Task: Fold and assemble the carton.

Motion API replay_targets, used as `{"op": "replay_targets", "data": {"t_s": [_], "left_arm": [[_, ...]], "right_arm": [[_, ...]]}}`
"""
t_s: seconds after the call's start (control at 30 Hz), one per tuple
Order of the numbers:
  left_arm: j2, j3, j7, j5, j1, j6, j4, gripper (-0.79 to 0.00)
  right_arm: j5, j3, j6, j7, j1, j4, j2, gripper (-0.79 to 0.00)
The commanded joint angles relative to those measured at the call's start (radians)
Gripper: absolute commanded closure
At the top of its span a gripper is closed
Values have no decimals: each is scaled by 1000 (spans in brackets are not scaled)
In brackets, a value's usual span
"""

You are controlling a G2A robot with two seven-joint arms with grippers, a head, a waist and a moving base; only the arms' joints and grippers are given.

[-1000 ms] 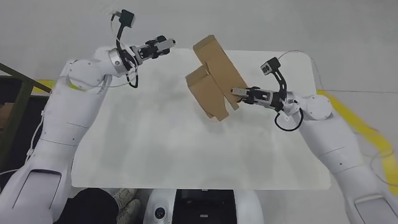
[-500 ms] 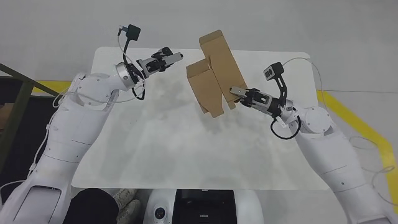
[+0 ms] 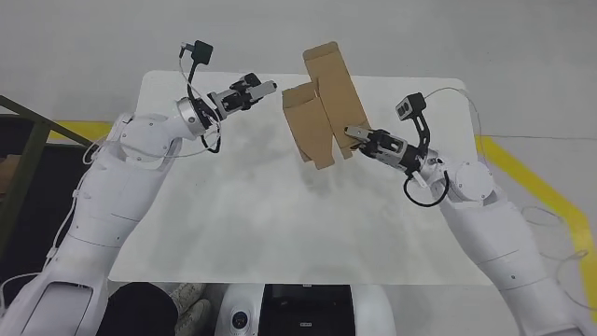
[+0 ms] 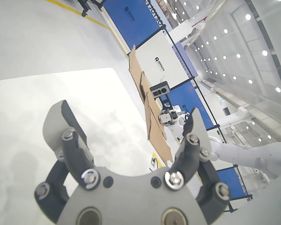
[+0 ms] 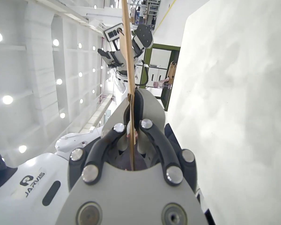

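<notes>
Left claw (image 3: 270,85), spread wide, has swung closer to the flat carton (image 3: 326,93); right claw (image 3: 351,133) pinches its edge, probably holding it up so lefty can grab.

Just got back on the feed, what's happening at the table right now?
The right gripper is shut on one edge of the carton and holds it up over the far side of the table. The carton looks flat, not yet folded into a box. The left gripper is open and empty. It hangs close to the carton's other side and points at it, but does not touch it.
</notes>
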Motion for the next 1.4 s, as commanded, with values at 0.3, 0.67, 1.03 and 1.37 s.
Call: {"op": "replay_targets", "data": {"t_s": [0.3,0.67,1.03,1.37], "left_arm": [[-23,58,47,-25,-5,0,20,-785],[-61,149,28,-109,-65,27,98,-773],[-77,160,1,-147,-86,43,112,0],[-88,158,-14,-154,-97,48,116,0]], "right_arm": [[14,-43,118,-184,0,-55,-29,0],[-29,-37,131,-308,-33,-123,-44,0],[-53,-19,145,-329,-54,-134,-53,0],[-65,-9,164,-311,-64,-137,-60,-403]]}}
